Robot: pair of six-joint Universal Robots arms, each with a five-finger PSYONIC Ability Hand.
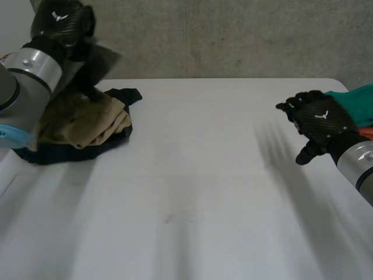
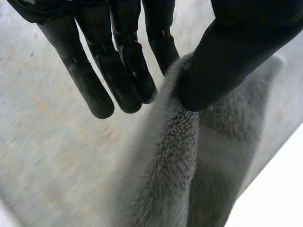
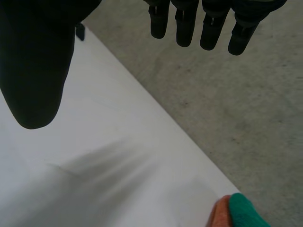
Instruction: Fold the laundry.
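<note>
left hand point(image 1: 61, 23): raised, thumb and fingers pinch grey towel point(image 2: 170, 151)
pile: tan garment point(image 1: 87, 119) on dark garment point(image 1: 58, 154), table point(image 1: 192, 175) left
handling: soft, light, limp; probably grab corners
right hand point(image 1: 317, 116): fingers loosely spread, empty, beside green cloth point(image 1: 358, 96)

table point(image 1: 192, 175) read as a dial, twelve at the far edge, six at the robot. a wall point(image 1: 233, 35) stands behind twelve.

at ten o'clock: a heap of two garments, upper garment point(image 1: 96, 119) lying on lower garment point(image 1: 58, 154), which sticks out from under it toward twelve and six. left hand point(image 1: 61, 23) is above the heap's far side, a hanging cloth point(image 2: 170, 156) pinched between thumb and fingers.

at three o'clock: right hand point(image 1: 317, 116) above the table, fingers straight, pointing toward ten. behind it, at two o'clock on the table's right edge: top cloth point(image 1: 355, 99) lying on under cloth point(image 1: 366, 133).
</note>
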